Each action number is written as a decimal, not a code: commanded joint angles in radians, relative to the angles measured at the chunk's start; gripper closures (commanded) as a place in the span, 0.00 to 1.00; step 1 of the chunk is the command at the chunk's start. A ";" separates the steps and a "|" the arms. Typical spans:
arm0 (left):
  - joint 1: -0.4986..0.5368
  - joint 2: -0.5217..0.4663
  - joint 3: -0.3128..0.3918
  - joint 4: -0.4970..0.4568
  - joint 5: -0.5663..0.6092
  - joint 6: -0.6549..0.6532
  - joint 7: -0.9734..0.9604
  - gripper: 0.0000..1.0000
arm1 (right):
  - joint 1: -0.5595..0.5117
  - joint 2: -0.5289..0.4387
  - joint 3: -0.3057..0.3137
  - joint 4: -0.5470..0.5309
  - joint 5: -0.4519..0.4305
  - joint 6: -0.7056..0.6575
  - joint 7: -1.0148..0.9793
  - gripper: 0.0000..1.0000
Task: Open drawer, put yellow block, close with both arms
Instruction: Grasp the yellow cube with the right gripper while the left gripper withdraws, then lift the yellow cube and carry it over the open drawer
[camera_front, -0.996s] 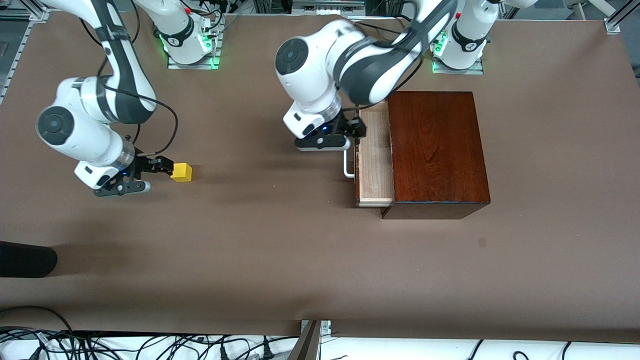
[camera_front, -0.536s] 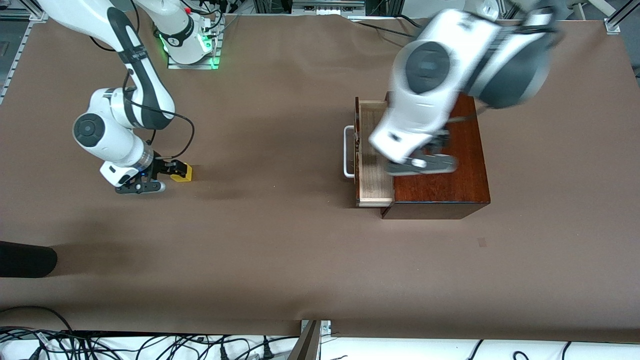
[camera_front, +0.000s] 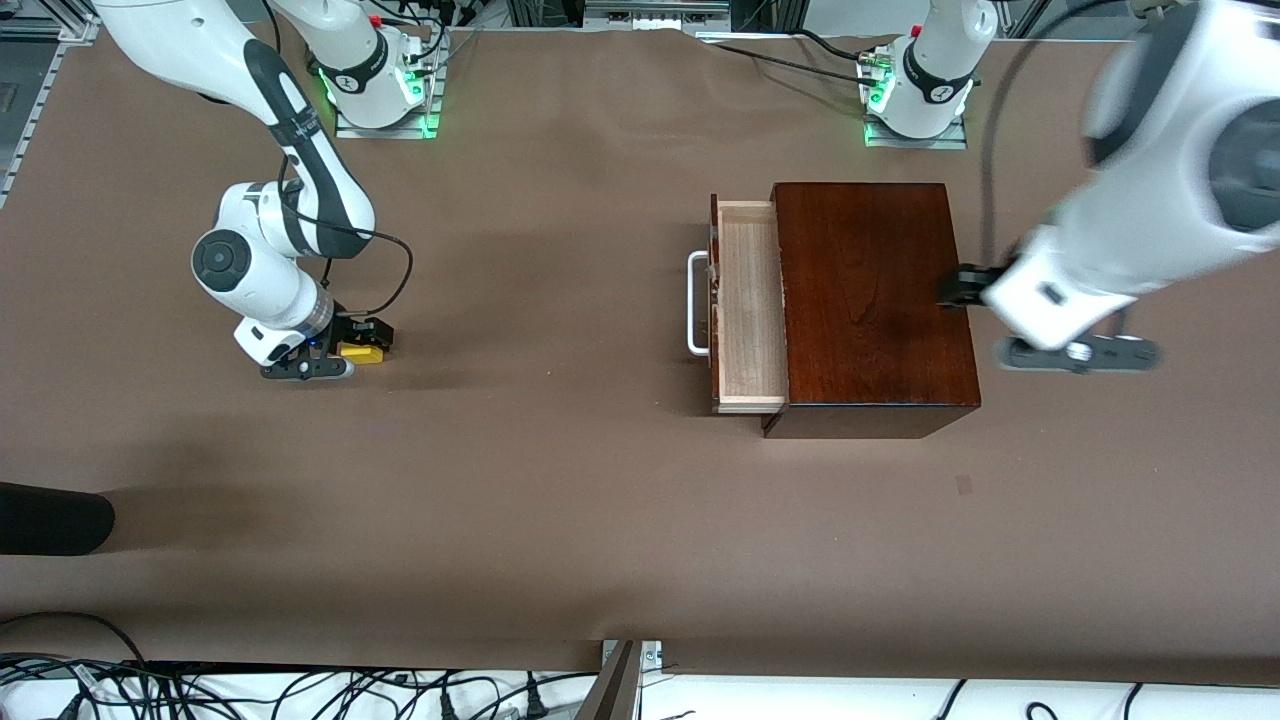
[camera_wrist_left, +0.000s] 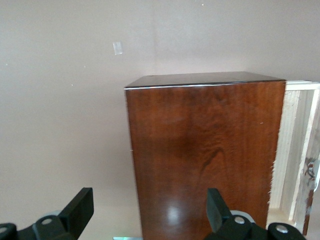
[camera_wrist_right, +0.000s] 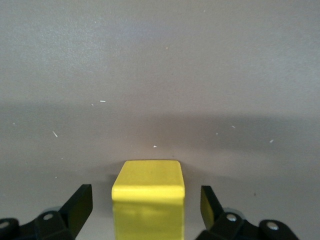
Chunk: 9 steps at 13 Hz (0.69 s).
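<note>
The small bright yellow cube (camera_front: 362, 352) sits on the brown table surface (camera_front: 560, 500) toward the right arm's end, and from my station I see the right arm's black two-finger gripper (camera_front: 358, 337) down around it; in the right wrist view the block (camera_wrist_right: 148, 192) stands between the two black fingers (camera_wrist_right: 75, 205), which are spread with a clear gap to either side, so the jaws are open and not touching it. Well apart from it, toward the left arm's end, stands the glossy dark mahogany rectangular box (camera_front: 870, 300), with its pale light-wood drawer tray (camera_front: 748, 300) pulled partway out toward the block's end of the table. The drawer's dark reddish-brown front carries a white U-shaped bar handle (camera_front: 694, 303). I can see bare wood inside the tray. The left arm's black gripper (camera_front: 960, 288) is up in the air over the edge of the box away from the drawer; its wrist view looks down on the box top (camera_wrist_left: 202, 150) with the tray's pale edge (camera_wrist_left: 295, 150) showing, and its fingers (camera_wrist_left: 80, 210) stand wide apart holding nothing. Farthest from me, both white arm bases (camera_front: 915, 95) glow green.
</note>
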<state>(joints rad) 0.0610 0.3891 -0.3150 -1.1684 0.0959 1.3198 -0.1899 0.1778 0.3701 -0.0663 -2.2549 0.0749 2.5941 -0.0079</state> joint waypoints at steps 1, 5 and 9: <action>0.048 -0.093 0.049 -0.098 -0.074 0.065 0.160 0.00 | 0.003 0.001 0.005 -0.011 0.019 0.023 0.006 0.43; -0.096 -0.303 0.283 -0.382 -0.079 0.319 0.201 0.00 | 0.003 0.000 0.009 -0.012 0.019 0.014 -0.001 0.84; -0.093 -0.404 0.287 -0.507 -0.076 0.409 0.188 0.00 | 0.003 -0.100 0.031 0.052 0.013 -0.129 -0.050 1.00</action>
<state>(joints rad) -0.0237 0.0582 -0.0412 -1.5723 0.0242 1.6877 -0.0084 0.1796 0.3504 -0.0477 -2.2331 0.0747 2.5590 -0.0152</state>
